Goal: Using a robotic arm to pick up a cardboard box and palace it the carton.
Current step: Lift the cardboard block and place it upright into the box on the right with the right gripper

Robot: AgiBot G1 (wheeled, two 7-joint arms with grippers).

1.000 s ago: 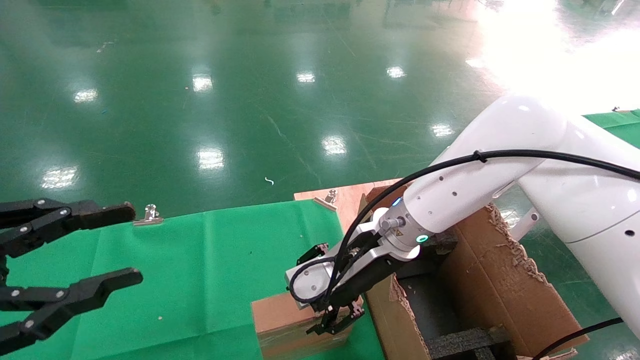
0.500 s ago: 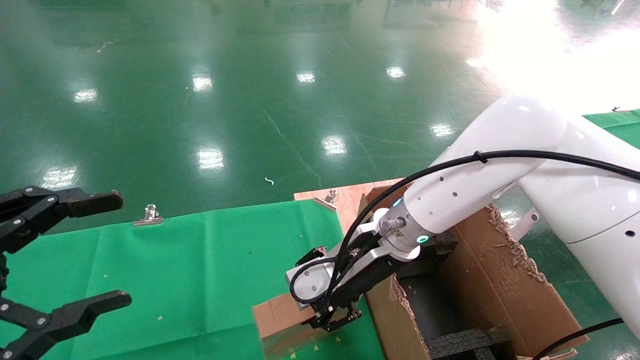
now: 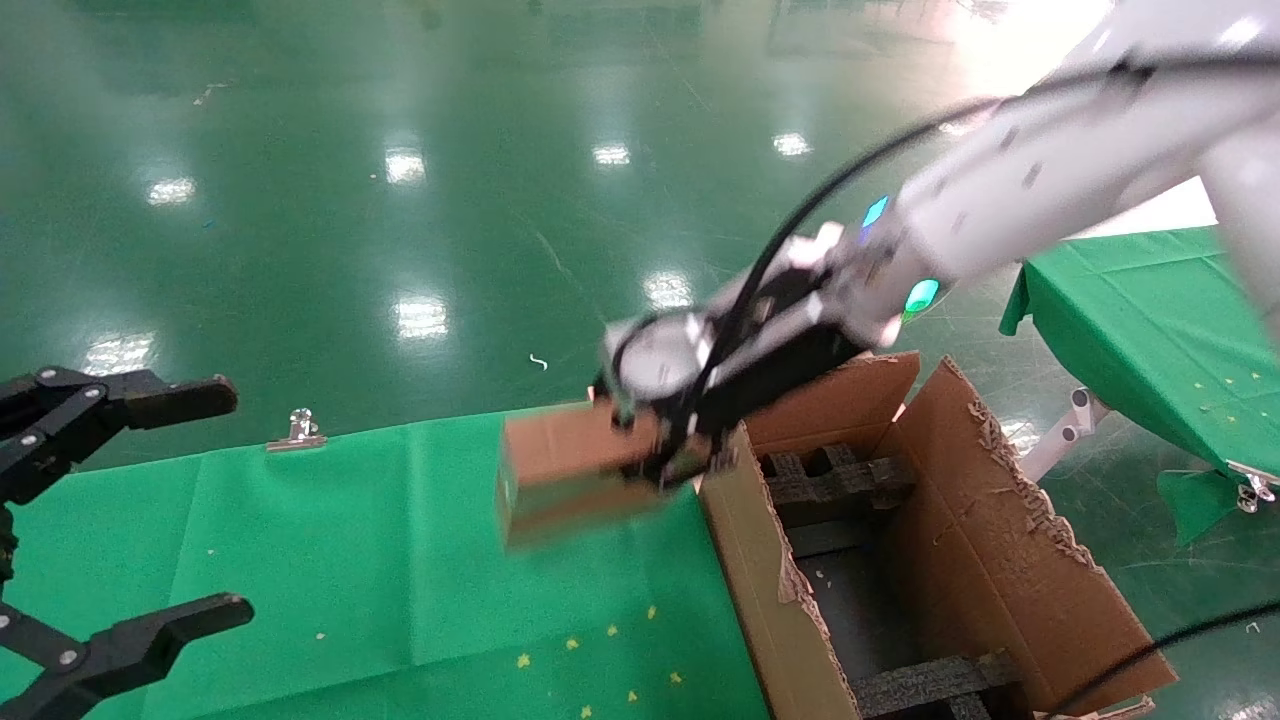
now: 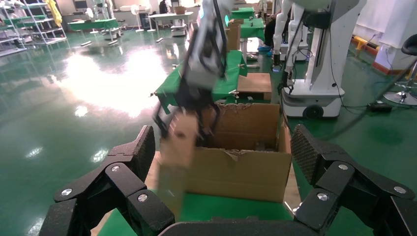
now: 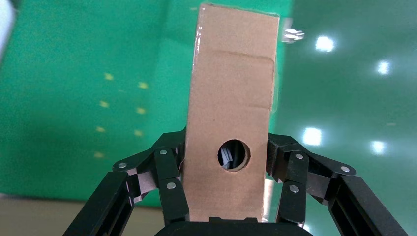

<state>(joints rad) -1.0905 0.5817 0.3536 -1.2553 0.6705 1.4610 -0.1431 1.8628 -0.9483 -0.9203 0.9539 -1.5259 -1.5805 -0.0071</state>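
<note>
While it is carried clear of the green-covered worktop [image 3: 380,560], the cardboard box [image 3: 570,475] is seen hanging in the air just beside the near wall of the carton [image 3: 760,580], not yet over the opening. It is clamped across its narrow width by the right gripper [image 5: 226,182], whose fingers [image 5: 169,184] are pressed against its two broad faces near the end that bears a round hole. The box is judged to be light and fairly stiff, with smooth plain faces that might slip in a weak grip; a hold across the flat faces near one end, as shown, leaves the long free end liable to swing or sag. The robotic arm [image 3: 1040,160] is blurred in the head view, so the exact tilt of the box is hard to make out, and its far end is partly lost in that blur. Black foam inserts [image 3: 930,680] are visible inside the carton, though its floor is only partly seen. The left gripper [image 3: 110,520] is held spread open and empty at the left edge of the worktop.
</note>
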